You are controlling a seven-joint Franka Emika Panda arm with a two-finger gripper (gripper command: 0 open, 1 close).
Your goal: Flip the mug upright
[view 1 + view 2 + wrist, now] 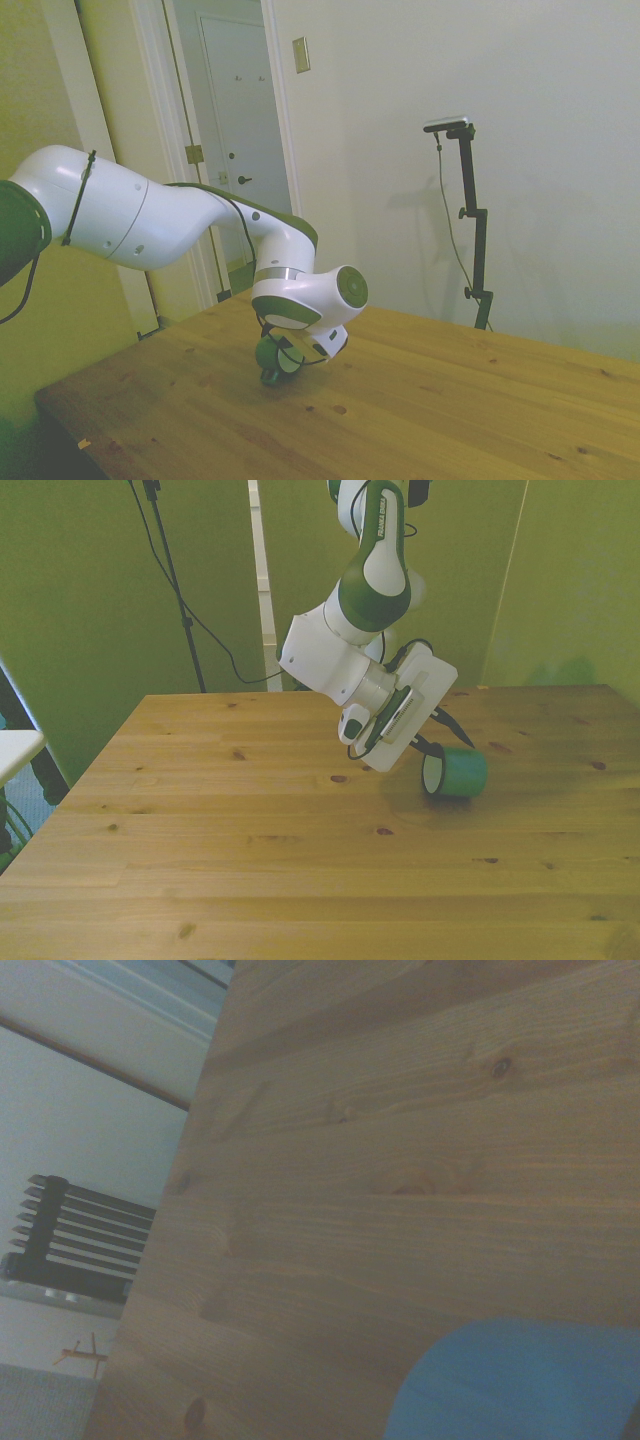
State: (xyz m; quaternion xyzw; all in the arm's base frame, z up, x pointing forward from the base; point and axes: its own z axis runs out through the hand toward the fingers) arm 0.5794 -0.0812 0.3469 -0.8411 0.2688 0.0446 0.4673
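Note:
The teal-green mug [457,773] is on its side with its white-lined opening turned toward the front view's left. It lies on the wooden table [250,860], with a faint shadow beneath it. My gripper [437,746] is shut on the mug's rim, one dark finger along the outer wall and the other at the opening. In the side view the mug [268,360] lies under the tilted hand, and the gripper [283,352] is mostly hidden by the wrist. A blurred part of the mug [520,1380] shows in the wrist view above the table planks.
The table's edge [160,1260] shows in the wrist view, with a dark slatted object [70,1240] beyond it on the floor. A door [235,130] and wall stand behind the arm in the side view.

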